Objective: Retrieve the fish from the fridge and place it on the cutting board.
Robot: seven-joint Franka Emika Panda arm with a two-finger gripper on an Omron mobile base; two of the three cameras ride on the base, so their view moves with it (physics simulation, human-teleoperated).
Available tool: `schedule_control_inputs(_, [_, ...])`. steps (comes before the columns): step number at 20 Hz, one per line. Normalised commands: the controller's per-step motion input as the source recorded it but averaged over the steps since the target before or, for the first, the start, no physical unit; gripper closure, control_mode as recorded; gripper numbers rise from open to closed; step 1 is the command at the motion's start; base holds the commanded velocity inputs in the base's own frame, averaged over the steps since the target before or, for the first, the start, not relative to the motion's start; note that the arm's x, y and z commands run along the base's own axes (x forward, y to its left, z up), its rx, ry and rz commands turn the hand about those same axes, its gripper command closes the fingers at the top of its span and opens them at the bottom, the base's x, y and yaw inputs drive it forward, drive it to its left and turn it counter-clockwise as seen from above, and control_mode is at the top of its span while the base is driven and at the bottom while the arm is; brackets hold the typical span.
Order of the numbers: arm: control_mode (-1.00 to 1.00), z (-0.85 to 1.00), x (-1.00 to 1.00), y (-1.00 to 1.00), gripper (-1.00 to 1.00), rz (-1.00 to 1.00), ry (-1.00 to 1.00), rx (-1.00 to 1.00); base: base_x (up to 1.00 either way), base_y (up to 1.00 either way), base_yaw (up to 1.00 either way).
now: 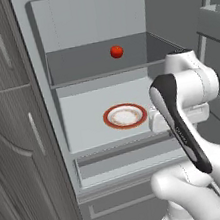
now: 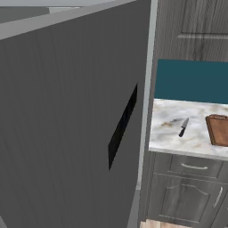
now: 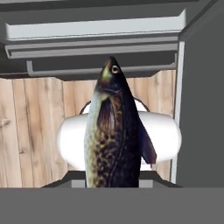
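The gripper is closed on the fish [image 3: 114, 131], which stands lengthwise in the hand view, head pointing away from the hand with its eye near the top; the fingertips themselves are hidden behind its body. Beyond the fish in that view lie pale wooden floor planks and the lower front edge of the fridge [image 3: 94, 30].

In the left base view, dark wood-grain cabinets [image 1: 10, 139] line the left side. Next comes the open fridge [image 1: 54, 141]: a red tomato [image 1: 116, 51] sits on the upper shelf, and a red-rimmed white plate [image 1: 124, 115] lies on the shelf below, with bare shelf on both sides of it. The arm [image 1: 184, 115] rises from the lower right, its upper joint just in front of the right edge of the plate's shelf.

In the right base view, the fridge door [image 2: 67, 124] covers the left and middle. To its right, a marble counter [image 2: 178, 133] carries a black-handled knife [image 2: 183, 127], then the cutting board [image 2: 218, 130] at the right edge, with bare counter between them.
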Motion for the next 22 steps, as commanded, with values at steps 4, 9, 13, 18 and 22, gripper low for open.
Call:
schedule_control_inputs(4, [-1.00,0.00,0.00,0.00,1.00,0.00,0.00,-0.03,0.00,0.00,0.00])
schedule_control_inputs(9, [1.00,0.00,-0.02,0.00,1.00,0.00,0.00,0.00,-0.25,-0.02,0.00])
schedule_control_inputs(13, [1.00,0.00,0.00,0.00,1.00,0.00,0.00,0.00,-0.65,-0.11,0.00])
schedule_control_inputs(18, [1.00,0.00,0.00,0.00,1.00,0.00,0.00,0.00,-0.77,-0.02,0.00])
schedule_control_inputs(22, [1.00,0.00,0.00,0.00,1.00,0.00,0.00,0.00,-0.70,0.00,0.00])
